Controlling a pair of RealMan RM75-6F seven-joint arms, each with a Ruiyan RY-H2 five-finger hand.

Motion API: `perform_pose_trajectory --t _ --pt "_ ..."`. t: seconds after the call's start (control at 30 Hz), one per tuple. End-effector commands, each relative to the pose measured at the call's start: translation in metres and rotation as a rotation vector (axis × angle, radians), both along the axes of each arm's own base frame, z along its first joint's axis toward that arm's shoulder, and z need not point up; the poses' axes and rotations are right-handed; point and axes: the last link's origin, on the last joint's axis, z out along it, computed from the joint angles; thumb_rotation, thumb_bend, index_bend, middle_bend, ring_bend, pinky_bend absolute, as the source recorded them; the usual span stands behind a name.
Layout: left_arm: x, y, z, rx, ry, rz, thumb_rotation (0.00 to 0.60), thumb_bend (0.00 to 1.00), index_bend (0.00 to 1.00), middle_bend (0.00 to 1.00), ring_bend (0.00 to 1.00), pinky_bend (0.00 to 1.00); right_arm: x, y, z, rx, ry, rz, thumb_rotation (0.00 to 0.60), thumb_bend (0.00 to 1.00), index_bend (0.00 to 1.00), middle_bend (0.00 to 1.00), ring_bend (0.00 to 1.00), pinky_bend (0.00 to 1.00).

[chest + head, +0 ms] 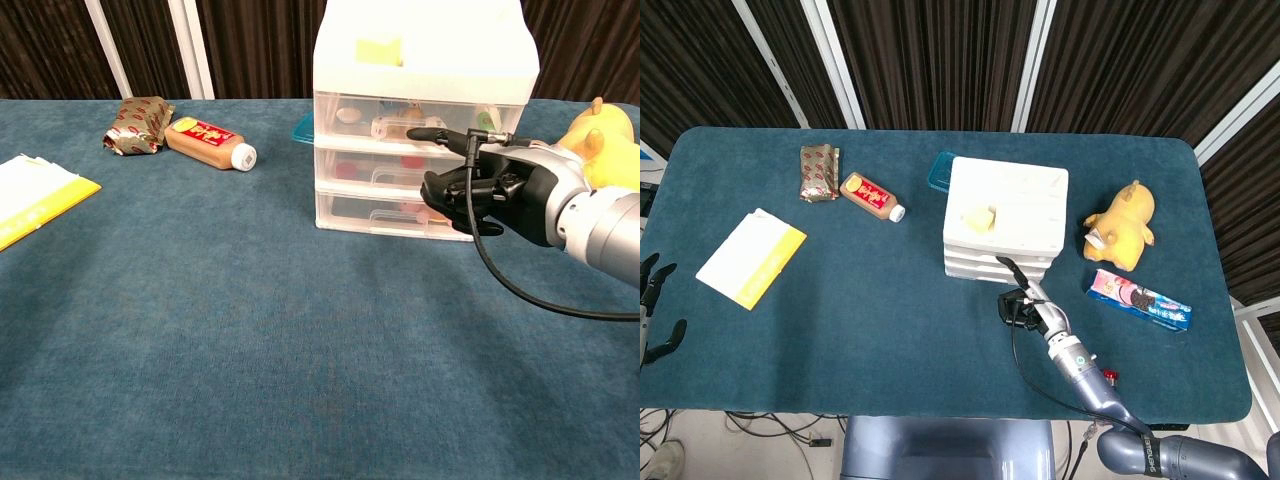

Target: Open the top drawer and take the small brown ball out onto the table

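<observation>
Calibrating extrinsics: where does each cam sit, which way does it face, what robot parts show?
Head view: high above the near edge, looking steeply down on the whole dark blue table; shows the right hand with its forearm, and the left hand at the left edge.
Chest view: well above the table top, facing forward and slanting down over the table and drawer unit; shows only the right hand.
Shared: right hand, white three-drawer plastic cabinet, brown capped bottle.

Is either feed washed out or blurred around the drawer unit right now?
Chest view: the top of the drawer unit is blown out to near white, though the clear drawer fronts stay legible; the right hand is sharp. Head view: evenly lit, the unit's lid bright but detailed, no motion blur.
</observation>
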Motion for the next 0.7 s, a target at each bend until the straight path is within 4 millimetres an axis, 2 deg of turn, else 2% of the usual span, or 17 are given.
perform_pose_trajectory --t 0.03,0.7 --pt "-0.0001 0.0001 0.0003 0.001 0.000 0.000 0.600 0.37 0.10 0.00 0.00 0.00 0.0012 -0.0012 -0.0007 0.005 -0.001 0.002 0.600 0.69 0.04 0.81 0.89 1.00" --pt "-0.0009 0.0002 0.0007 0.001 0.002 0.006 0.600 0.37 0.10 0.00 0.00 0.00 0.0102 -0.0079 -0.0053 0.026 -0.010 0.017 0.600 0.69 0.04 0.81 0.89 1.00"
